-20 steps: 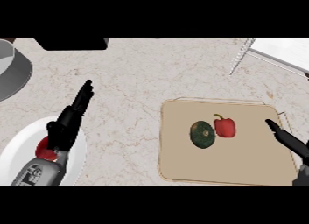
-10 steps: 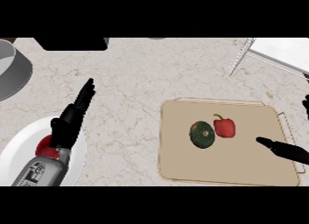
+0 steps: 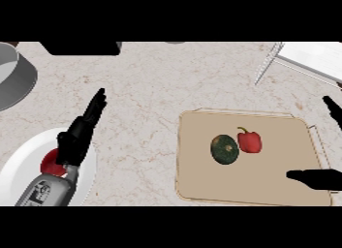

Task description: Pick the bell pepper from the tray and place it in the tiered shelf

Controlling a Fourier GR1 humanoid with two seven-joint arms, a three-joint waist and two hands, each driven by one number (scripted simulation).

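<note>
Red bell pepper (image 3: pixel 249 142) with curved green stem.

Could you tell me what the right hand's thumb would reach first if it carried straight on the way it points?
The right hand's thumb points left across the tray. Straight on, it looks likely to meet the dark green squash first; the bell pepper lies slightly above that line, though height is unclear.

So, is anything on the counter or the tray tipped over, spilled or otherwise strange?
Nothing stands out. The bell pepper lies on the tray beside a dark green round vegetable, apart from it. The tray sits flat on the counter. No spill or damage shows.
</note>
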